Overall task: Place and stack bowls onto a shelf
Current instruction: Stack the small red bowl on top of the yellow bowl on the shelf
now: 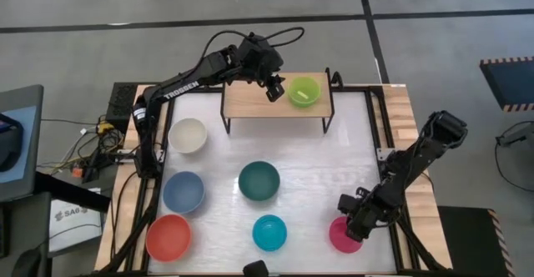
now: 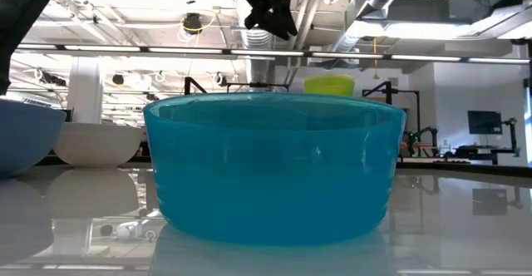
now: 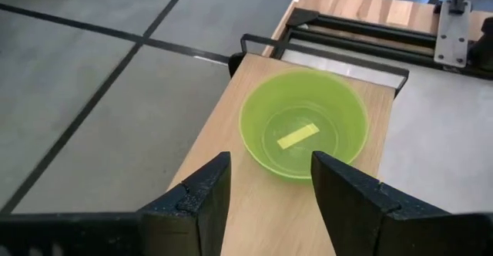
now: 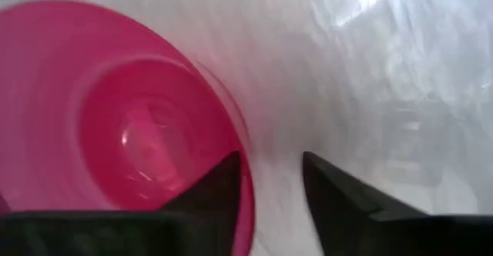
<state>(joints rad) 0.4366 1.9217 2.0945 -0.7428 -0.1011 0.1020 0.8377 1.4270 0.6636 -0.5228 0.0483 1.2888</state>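
Note:
The lime green bowl (image 1: pixel 304 91) (image 3: pixel 302 123) stands upright on the right end of the wooden shelf (image 1: pixel 250 100) at the table's far edge. My left gripper (image 1: pixel 274 88) (image 3: pixel 269 163) hovers open just left of it, above the shelf top, touching nothing. The pink bowl (image 1: pixel 344 236) (image 4: pixel 123 125) sits on the table near its right near corner. My right gripper (image 1: pixel 354 217) (image 4: pixel 269 160) is open and low over it, its fingers astride the bowl's rim. My right gripper comes down on the pink bowl from above. One finger (image 4: pixel 219 186) stands inside the rim (image 4: pixel 248 186) and the other (image 4: pixel 331 194) outside it, over the table. Whether either finger touches the wall I cannot tell.
On the table stand the white bowl (image 1: pixel 188 135), slate-blue bowl (image 1: pixel 183 191), red-orange bowl (image 1: pixel 168 237), dark teal bowl (image 1: pixel 259 181) and cyan bowl (image 1: pixel 269 232), all upright. The cyan bowl (image 2: pixel 274 168) fills the low view. The shelf top left of the green bowl is bare.

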